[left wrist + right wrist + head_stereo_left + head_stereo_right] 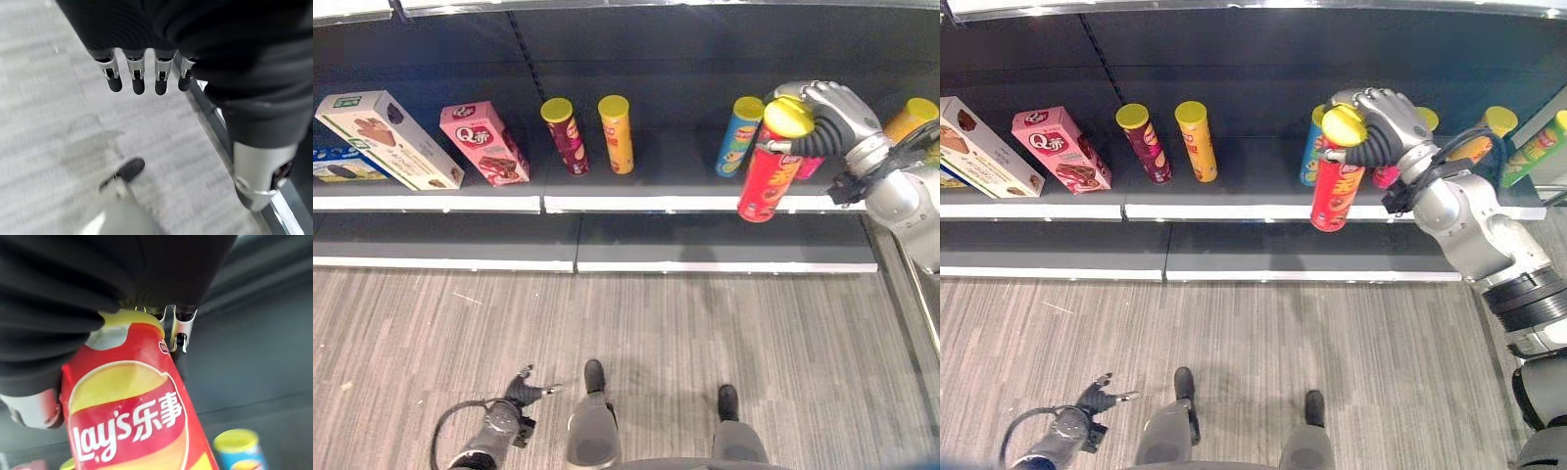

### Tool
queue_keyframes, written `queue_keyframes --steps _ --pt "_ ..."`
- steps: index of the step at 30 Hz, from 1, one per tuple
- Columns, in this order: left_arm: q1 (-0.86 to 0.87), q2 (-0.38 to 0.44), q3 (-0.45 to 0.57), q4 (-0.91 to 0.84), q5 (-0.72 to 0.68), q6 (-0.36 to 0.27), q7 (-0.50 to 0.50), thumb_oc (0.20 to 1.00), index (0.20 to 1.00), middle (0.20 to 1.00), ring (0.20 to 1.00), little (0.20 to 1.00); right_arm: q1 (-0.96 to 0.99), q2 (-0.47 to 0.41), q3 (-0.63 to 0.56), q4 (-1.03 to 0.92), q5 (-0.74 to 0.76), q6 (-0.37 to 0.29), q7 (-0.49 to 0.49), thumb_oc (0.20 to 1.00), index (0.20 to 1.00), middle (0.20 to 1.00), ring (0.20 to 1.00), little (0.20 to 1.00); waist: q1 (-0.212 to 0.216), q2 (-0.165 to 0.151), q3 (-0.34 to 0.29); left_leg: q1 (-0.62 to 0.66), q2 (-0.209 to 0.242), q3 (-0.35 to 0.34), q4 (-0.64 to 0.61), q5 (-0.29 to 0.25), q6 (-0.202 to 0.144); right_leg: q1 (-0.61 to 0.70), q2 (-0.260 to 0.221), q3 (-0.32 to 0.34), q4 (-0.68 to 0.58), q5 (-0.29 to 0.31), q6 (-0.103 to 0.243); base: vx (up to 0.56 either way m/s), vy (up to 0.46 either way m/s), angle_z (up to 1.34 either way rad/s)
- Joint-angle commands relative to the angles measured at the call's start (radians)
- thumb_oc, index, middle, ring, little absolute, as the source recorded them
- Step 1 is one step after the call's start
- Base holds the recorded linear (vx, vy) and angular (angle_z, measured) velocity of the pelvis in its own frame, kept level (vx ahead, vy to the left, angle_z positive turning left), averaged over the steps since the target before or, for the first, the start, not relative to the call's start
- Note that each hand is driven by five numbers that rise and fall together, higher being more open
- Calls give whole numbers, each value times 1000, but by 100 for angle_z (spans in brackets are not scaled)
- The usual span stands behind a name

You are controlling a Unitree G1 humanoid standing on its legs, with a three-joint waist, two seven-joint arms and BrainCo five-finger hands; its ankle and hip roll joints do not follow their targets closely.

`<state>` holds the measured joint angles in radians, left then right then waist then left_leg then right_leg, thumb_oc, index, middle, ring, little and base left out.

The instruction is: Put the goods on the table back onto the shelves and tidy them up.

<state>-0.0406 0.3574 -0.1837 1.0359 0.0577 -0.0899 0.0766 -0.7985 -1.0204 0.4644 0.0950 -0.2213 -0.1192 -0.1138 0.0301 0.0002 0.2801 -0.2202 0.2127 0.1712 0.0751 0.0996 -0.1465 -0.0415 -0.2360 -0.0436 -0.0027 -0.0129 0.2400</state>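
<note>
A red crisp can [767, 179] with a yellow lid hangs tilted at the front edge of the upper shelf [656, 203], and my right hand [826, 119] is shut on its top end. The right wrist view shows the same red can [132, 416] held under the hand's cover. Beside it on the shelf stand a blue can [739, 135], a yellow can [617, 133] and a maroon can [565, 135]. My left hand [523, 389] hangs low over the floor with its fingers [138, 78] straight and nothing in them.
A pink box [484, 143] and a long cream box [387, 138] lie on the shelf's left part, with a blue box [340, 164] behind. More cans [1487, 135] lean at the far right. A lower shelf [607, 245] runs beneath, with grey striped floor [656, 333] in front.
</note>
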Motion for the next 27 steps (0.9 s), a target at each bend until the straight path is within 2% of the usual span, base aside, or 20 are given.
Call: queue_keyframes --steps 1,13,22,27 --pt "-49 79 -7 -8 -32 -15 55 1000 1000 1000 1000 1000 -63 15 -38 -41 -54 -10 -95 200 200 200 200 200 38 -10 -21 -7 53 -56 144 -177 -66 -126 -9 23 111 -32 -3 -59 -25 39" --pt "-15 98 7 -25 -92 -34 119 1000 1000 1000 1000 1000 -262 95 6 164 -168 52 -252 200 200 200 200 200 89 35 50 -139 32 -88 161 -153 -65 -235 -43 22 142 -18 7 -49 -11 13" --pt "-26 105 -27 -65 -125 -52 135 1000 1000 1000 1000 1000 -406 118 76 336 -219 97 -320 200 200 200 200 200 109 62 91 -213 26 -101 200 -154 -62 -290 -47 14 180 -22 8 -25 -4 4" --pt "-42 111 -47 -70 -138 -58 147 1000 1000 1000 1000 1000 -458 141 94 408 -216 110 -354 200 200 200 200 200 120 66 103 -235 22 -110 196 -149 -63 -300 -49 4 180 -20 10 0 -2 6"
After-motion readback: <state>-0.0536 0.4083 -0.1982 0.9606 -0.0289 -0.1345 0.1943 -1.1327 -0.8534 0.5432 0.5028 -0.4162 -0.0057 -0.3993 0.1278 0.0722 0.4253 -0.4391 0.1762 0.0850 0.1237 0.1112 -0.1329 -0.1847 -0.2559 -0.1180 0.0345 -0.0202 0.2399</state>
